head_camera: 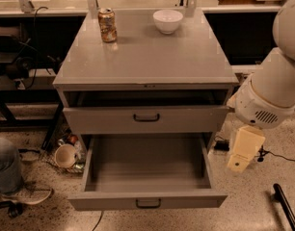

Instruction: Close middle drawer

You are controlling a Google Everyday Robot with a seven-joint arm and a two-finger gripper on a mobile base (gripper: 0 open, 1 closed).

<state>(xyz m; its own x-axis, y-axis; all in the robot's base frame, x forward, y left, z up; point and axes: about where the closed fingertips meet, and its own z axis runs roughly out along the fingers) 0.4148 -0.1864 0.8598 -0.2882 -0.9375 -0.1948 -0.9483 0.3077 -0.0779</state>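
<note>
The middle drawer (147, 170) is pulled far out of the grey cabinet (147, 61), and its deep plain box is empty. Its low front panel carries a small black bar handle (148, 203). Above it, a taller-fronted drawer (186, 120) with a larger black handle (146, 117) stands slightly open. My white arm (273, 88) comes in from the right. The cream-coloured gripper (241, 150) hangs from it, just right of the open drawer's right side and a little above the floor, touching nothing.
A drink can (107, 25) and a white bowl (167, 20) stand at the back of the cabinet top. A cup (65, 155) and clutter lie on the floor at the left, beside a person's leg and shoe (10, 177). A black bar (286, 208) lies at the lower right.
</note>
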